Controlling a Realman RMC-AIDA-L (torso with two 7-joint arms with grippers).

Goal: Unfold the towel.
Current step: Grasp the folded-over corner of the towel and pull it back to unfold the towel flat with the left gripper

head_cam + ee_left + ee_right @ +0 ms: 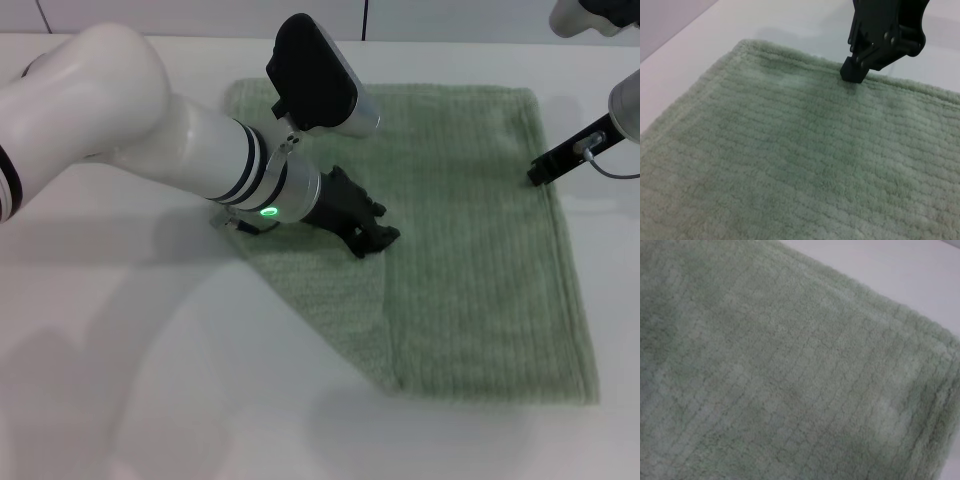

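The pale green towel (470, 230) lies on the white table, and its left part is folded over diagonally onto the rest. The flap's edge runs down to the near corner (392, 380). My left gripper (368, 228) rests low on the towel at the top of this flap, near the towel's middle. My right gripper (540, 172) touches the towel's right edge; it also shows in the left wrist view as the black right gripper (854, 71) set down at the towel's far hem (790, 55). The right wrist view is filled with the ribbed towel (790, 370).
The white table (120, 380) surrounds the towel on all sides. My left arm's white forearm (150, 120) crosses above the table's left part and leaves the towel's left rear corner in view.
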